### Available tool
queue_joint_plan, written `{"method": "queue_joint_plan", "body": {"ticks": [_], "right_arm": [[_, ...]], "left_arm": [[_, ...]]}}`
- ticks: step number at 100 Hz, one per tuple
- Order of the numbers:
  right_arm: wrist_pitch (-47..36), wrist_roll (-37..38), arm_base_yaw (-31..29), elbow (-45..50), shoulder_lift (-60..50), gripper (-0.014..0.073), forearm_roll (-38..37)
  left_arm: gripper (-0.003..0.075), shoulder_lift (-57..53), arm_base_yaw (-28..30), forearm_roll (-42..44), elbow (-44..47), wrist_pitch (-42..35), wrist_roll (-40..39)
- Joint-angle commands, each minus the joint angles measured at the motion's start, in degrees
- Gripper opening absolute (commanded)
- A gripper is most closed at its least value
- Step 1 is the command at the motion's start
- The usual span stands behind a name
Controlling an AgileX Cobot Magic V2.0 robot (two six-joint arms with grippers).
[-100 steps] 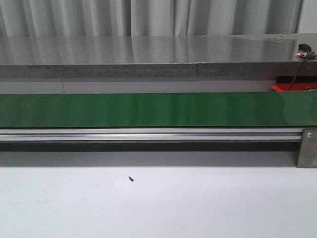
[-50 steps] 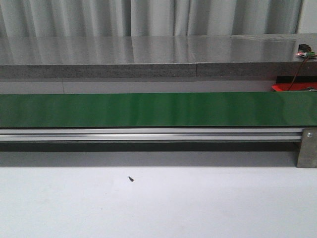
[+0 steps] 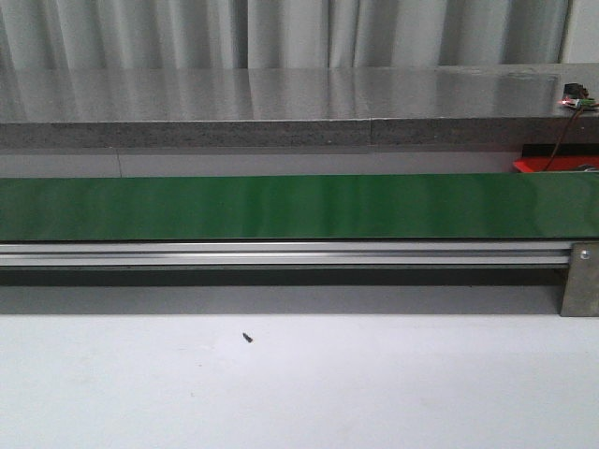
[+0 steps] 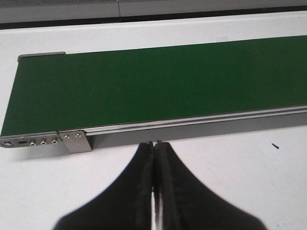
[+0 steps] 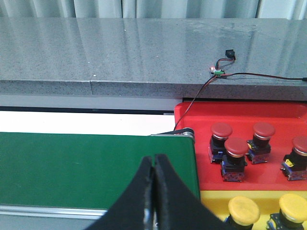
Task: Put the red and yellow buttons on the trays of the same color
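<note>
Backdrop: pale pleated curtain (image 3: 281,33) behind a grey speckled stone ledge (image 3: 281,98); white tabletop (image 3: 299,383) in front, small dark speck (image 3: 248,338) at about 7 o'clock of the front view.
Conveyor: long green belt (image 3: 281,208) on an aluminium rail (image 3: 281,253), bare of buttons in every view; belt end with roller at 9 o'clock in the left wrist view.
Red tray (image 5: 259,143): bright red, flat and low, beyond the belt's far end; only a sliver at 3 o'clock in the front view; already carrying four red buttons (image 5: 234,160), upright, near one another.
Yellow tray (image 5: 216,206): just beside the red tray on its near side; two yellow buttons (image 5: 243,210) on it, partly cut off by the frame edge.
Electronics: small circuit board (image 5: 219,72) with a lit red LED on the ledge, thin wires trailing to the trays' side.
Handling, judged: mushroom-head push buttons, rigid plastic, light; domed cap smooth and likely slippery; better hold across the squarer body under the cap.
Left gripper (image 4: 154,146): jaws pressed together, nothing between; hovering high over the tabletop, pointed at the belt's rail.
Right gripper (image 5: 153,160): jaws together, empty; raised over the belt near its end, aimed toward the trays at about 2 o'clock.
Stage, judged: no button on the belt to pick; left arm waiting, right arm moving.
</note>
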Motion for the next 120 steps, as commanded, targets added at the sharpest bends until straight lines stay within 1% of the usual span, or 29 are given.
{"method": "queue_joint_plan", "body": {"ticks": [1, 29, 51, 59, 65, 76, 85, 94, 108, 120], "right_arm": [[-3.9, -0.4, 0.0, 0.0, -2.1, -0.0068, 0.6], [-1.1, -0.4, 0.0, 4.5, -10.2, -0.0068, 0.7], [-1.2, 0.0, 0.0, 7.4, -12.2, -0.0068, 1.0], [-1.0, 2.6, 0.0, 7.9, -13.4, -0.0067, -3.4], [-1.0, 8.2, 0.0, 8.3, -15.3, -0.0067, -8.7], [-3.8, 20.4, 0.1, 10.3, -18.5, -0.0067, -19.9], [-8.2, 26.5, 0.9, 13.1, -20.6, -0.0067, -25.9], [-12.5, 30.1, 2.7, 15.5, -22.1, -0.0067, -30.6], [-13.7, 35.0, 3.9, 17.6, -22.4, -0.0067, -37.4], [-14.6, 37.8, 3.9, 19.7, -22.9, -0.0067, -39.4]], "left_arm": [[-0.0020, -0.2, -0.4, -1.4, -1.6, -3.8, -0.4], [-0.0020, -0.2, -0.4, -1.4, -1.6, -3.8, -0.4], [-0.0020, -0.2, -0.4, -1.4, -1.6, -3.8, -0.4], [-0.0020, -0.2, -0.4, -1.4, -1.6, -3.8, -0.4], [-0.0020, -0.2, -0.4, -1.4, -1.6, -3.8, -0.4], [-0.0020, -0.2, -0.4, -1.4, -1.6, -3.8, -0.4], [-0.0020, -0.2, -0.4, -1.4, -1.6, -3.8, -0.4], [-0.0020, -0.2, -0.4, -1.4, -1.6, -3.8, -0.4], [-0.0020, -0.2, -0.4, -1.4, -1.6, -3.8, -0.4], [-0.0020, -0.2, -0.4, -1.4, -1.6, -3.8, -0.4]]}}
